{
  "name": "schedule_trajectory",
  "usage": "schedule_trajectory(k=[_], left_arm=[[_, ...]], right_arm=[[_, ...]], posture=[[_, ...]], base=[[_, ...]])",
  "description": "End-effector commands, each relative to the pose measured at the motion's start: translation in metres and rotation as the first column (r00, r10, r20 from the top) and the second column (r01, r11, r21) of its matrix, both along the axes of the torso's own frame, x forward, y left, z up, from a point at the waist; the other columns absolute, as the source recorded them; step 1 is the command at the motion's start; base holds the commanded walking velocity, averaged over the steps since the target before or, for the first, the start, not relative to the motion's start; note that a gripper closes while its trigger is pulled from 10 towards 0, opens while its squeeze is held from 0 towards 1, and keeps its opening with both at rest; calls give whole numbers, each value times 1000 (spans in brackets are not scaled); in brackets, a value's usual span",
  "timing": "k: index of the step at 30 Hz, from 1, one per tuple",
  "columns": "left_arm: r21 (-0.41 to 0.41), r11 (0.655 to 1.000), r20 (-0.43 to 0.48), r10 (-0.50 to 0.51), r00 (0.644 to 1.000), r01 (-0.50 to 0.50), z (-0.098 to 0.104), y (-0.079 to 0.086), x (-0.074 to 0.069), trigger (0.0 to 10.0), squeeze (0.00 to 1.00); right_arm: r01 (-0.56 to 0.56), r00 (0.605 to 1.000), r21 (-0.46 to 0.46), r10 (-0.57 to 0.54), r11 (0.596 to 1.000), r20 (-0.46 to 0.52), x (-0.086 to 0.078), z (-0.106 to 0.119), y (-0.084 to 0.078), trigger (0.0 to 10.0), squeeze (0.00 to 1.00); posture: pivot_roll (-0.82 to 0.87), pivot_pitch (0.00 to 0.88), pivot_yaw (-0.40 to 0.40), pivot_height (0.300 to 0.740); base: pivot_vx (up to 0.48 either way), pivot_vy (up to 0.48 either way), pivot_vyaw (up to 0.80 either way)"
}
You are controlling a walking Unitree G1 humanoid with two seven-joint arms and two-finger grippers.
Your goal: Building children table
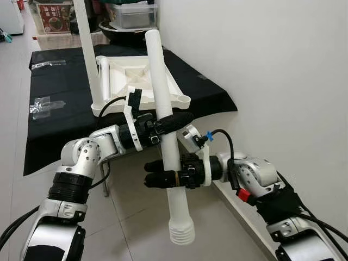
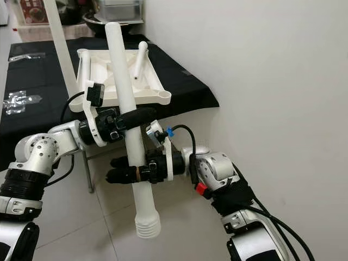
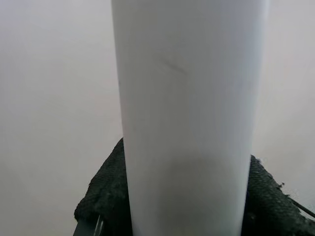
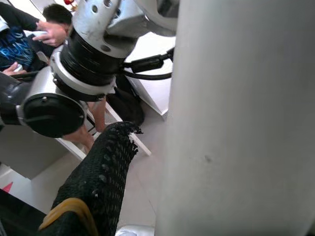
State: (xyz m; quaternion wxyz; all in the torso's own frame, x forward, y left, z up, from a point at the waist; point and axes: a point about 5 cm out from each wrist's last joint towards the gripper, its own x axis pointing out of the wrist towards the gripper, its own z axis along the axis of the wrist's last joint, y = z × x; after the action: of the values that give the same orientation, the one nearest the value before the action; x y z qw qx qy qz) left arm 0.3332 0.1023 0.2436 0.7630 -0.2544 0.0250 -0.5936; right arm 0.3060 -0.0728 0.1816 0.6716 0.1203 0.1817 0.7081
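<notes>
Table leg, grasped by left pincer, over tiled floor beside black-clothed table.

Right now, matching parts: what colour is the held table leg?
White table leg, clearest in left eye view.

A black-draped table carries the upturned white tabletop and clear plastic wrappers.

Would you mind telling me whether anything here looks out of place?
Nothing looks damaged. The white leg is held tilted by the left tool, off the upturned tabletop.
</notes>
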Motion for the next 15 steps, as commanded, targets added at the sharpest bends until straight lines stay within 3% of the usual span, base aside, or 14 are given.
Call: schedule_trajectory(k=[1,15], left_arm=[[-21,1000,49,7,999,-6,11,-4,3,10000,0],[-26,1000,60,6,998,-5,13,-5,4,10000,0]], right_arm=[[-57,998,10,57,998,10,-4,1,12,10000,0],[-63,998,-21,63,998,6,-6,-6,14,10000,0]], posture=[[55,13,-70,740],[57,16,-72,740]], base=[[0,0,0],[0,0,0]])
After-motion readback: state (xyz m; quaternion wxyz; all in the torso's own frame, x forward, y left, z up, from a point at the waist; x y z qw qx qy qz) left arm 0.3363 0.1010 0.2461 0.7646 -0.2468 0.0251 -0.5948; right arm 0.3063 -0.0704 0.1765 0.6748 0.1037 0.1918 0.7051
